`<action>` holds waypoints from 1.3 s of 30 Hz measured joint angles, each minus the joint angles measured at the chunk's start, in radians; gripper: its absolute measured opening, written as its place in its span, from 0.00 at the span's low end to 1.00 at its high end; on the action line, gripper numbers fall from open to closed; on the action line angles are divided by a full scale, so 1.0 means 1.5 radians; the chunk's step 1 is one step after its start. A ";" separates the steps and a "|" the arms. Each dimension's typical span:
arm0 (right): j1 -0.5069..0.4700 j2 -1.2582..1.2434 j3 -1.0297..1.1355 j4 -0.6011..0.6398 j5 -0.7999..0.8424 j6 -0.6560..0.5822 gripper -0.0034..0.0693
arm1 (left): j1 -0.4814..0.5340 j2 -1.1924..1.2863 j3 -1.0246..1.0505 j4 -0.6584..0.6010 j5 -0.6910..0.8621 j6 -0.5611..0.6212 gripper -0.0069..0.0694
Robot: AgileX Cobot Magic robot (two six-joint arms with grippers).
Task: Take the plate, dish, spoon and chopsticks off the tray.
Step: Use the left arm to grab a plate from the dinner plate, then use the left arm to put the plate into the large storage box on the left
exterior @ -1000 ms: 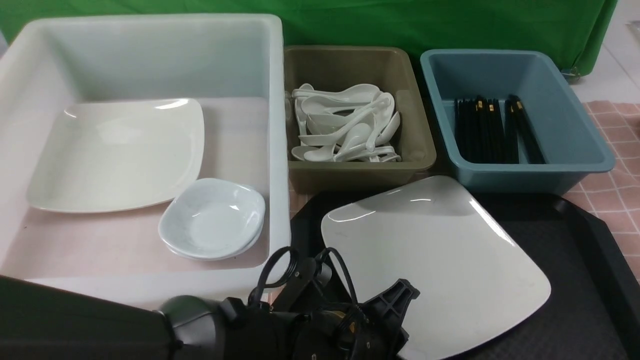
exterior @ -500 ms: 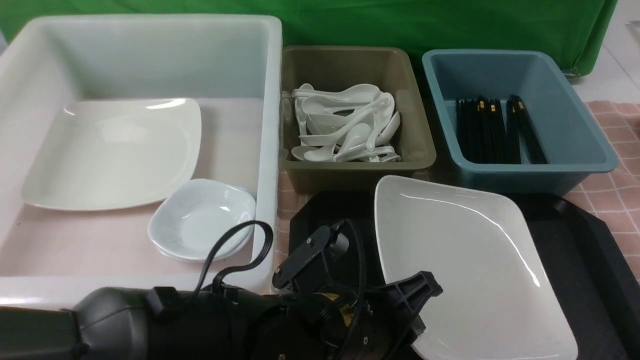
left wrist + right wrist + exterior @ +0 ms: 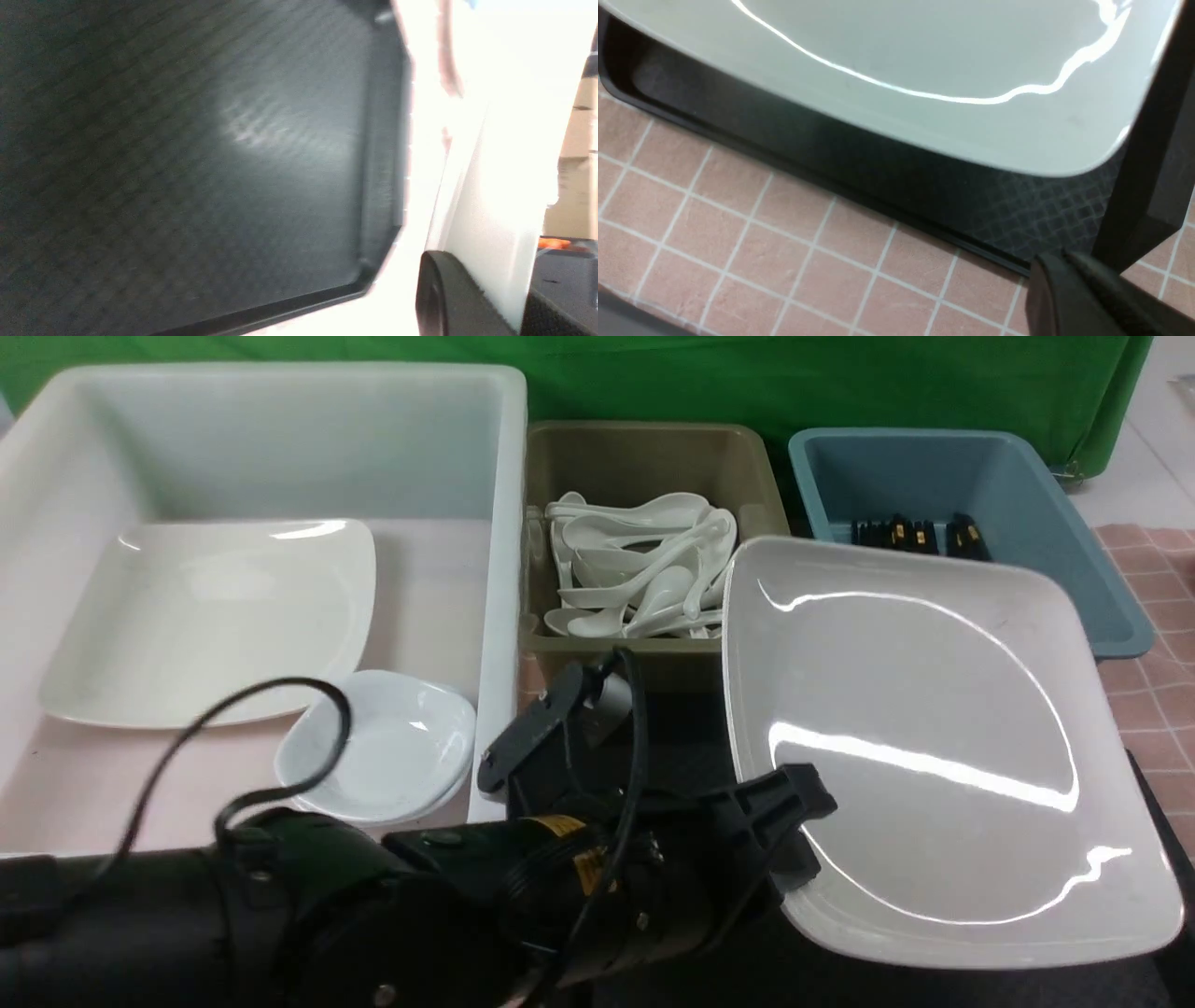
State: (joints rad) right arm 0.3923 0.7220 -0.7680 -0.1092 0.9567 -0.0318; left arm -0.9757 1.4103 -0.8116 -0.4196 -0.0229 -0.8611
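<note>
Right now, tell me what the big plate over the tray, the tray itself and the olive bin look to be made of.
The plate: glazed ceramic or melamine, cannot tell which; glossy white, with sharp streaks of reflected light.
The tray: black plastic, matt, with a fine cross-hatched texture and a moulded raised rim.
The olive bin: probably moulded plastic; smooth satin walls, rounded corners.

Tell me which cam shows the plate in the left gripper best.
Front view: nearly the whole plate is in frame, tilted, its edge in the left gripper. Right wrist view shows just one rim and corner above the tray. Left wrist view gives only an overexposed white sliver.
</note>
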 joint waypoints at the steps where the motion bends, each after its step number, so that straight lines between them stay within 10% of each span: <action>1: 0.000 0.000 0.000 -0.001 -0.001 0.000 0.11 | 0.007 -0.017 0.000 0.008 0.003 0.000 0.10; 8: 0.000 0.000 0.000 -0.003 -0.005 -0.001 0.12 | 0.151 -0.164 -0.014 0.083 0.093 0.031 0.10; 14: 0.000 0.000 0.000 -0.003 -0.009 -0.001 0.13 | 0.414 -0.241 -0.133 0.090 0.379 0.208 0.11; 24: 0.000 0.000 0.000 -0.003 -0.015 -0.001 0.14 | 0.995 -0.097 -0.338 -0.257 0.672 0.681 0.11; 30: 0.000 0.000 0.000 -0.003 -0.015 0.000 0.15 | 1.086 0.056 -0.421 -0.312 0.746 0.785 0.11; 39: 0.000 0.000 0.000 -0.003 -0.017 0.000 0.16 | 1.049 0.235 -0.587 -0.190 0.777 0.812 0.11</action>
State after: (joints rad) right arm 0.3923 0.7220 -0.7680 -0.1131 0.9305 -0.0325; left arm 0.5973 1.7625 -1.6925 -0.7049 1.1426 0.3573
